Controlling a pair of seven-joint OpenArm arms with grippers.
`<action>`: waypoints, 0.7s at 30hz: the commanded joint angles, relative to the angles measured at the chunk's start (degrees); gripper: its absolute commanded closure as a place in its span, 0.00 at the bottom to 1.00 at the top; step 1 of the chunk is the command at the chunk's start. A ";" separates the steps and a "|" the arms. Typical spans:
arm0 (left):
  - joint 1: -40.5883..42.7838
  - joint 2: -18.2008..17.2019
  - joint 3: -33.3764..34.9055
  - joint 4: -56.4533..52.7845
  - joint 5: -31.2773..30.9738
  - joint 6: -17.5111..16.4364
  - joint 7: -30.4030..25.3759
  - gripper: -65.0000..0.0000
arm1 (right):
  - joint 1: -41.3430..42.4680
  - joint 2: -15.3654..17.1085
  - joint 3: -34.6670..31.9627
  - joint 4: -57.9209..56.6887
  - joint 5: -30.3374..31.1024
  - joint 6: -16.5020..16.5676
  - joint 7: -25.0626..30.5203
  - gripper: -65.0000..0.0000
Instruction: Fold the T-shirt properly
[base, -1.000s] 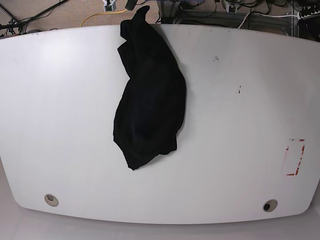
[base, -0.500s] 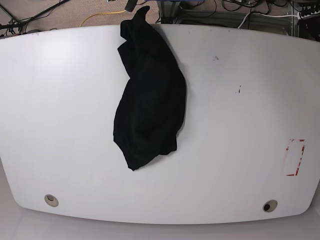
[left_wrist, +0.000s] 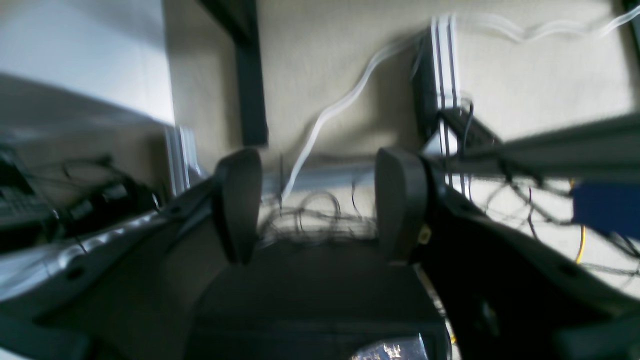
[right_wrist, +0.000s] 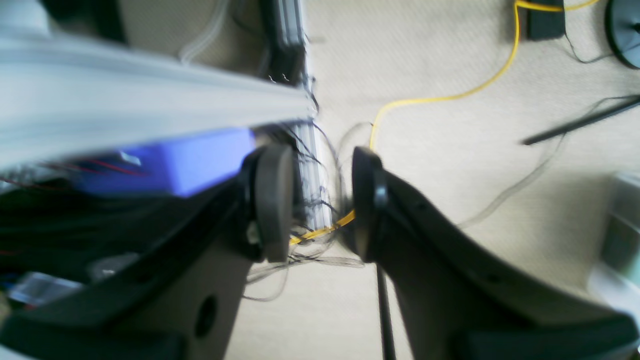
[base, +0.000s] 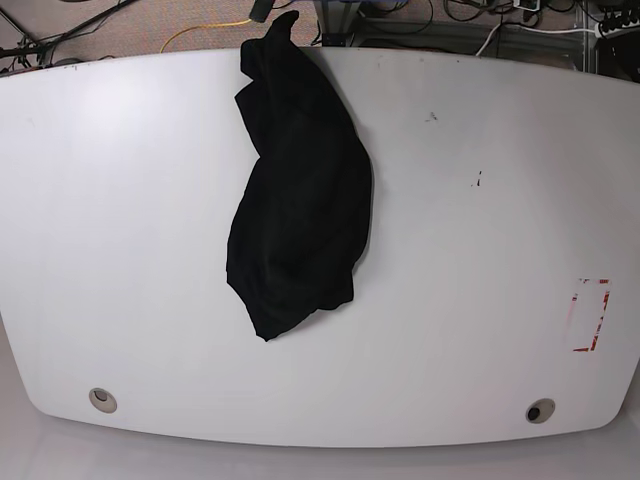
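Observation:
The black T-shirt (base: 300, 200) lies bunched in a long crumpled heap on the white table (base: 480, 220), running from the far edge toward the near middle; its top end hangs over the far edge. No arm shows in the base view. My left gripper (left_wrist: 320, 205) hangs open over the floor, nothing between its fingers. The right gripper (right_wrist: 322, 197) also stands open with a narrower gap, empty, above carpet and cables. The shirt appears in neither wrist view.
A red-marked rectangle (base: 590, 315) sits near the table's right edge. Two round holes (base: 101, 399) (base: 540, 410) lie near the front corners. Cables, a yellow cord (right_wrist: 440, 97) and metal frame posts (left_wrist: 445, 65) lie on the floor beyond the table.

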 joint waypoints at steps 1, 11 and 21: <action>2.79 -0.10 -1.80 5.82 -0.23 -0.03 -1.35 0.48 | -2.32 0.09 1.60 6.91 2.55 1.11 -0.81 0.71; 6.22 -0.36 -6.11 19.18 -7.96 -0.03 -1.26 0.48 | 0.58 0.62 6.61 17.73 9.85 1.37 -8.02 0.71; 4.99 -0.28 -5.93 21.38 -10.34 -0.03 -1.26 0.22 | 12.18 4.05 7.93 18.08 9.94 4.98 -11.19 0.70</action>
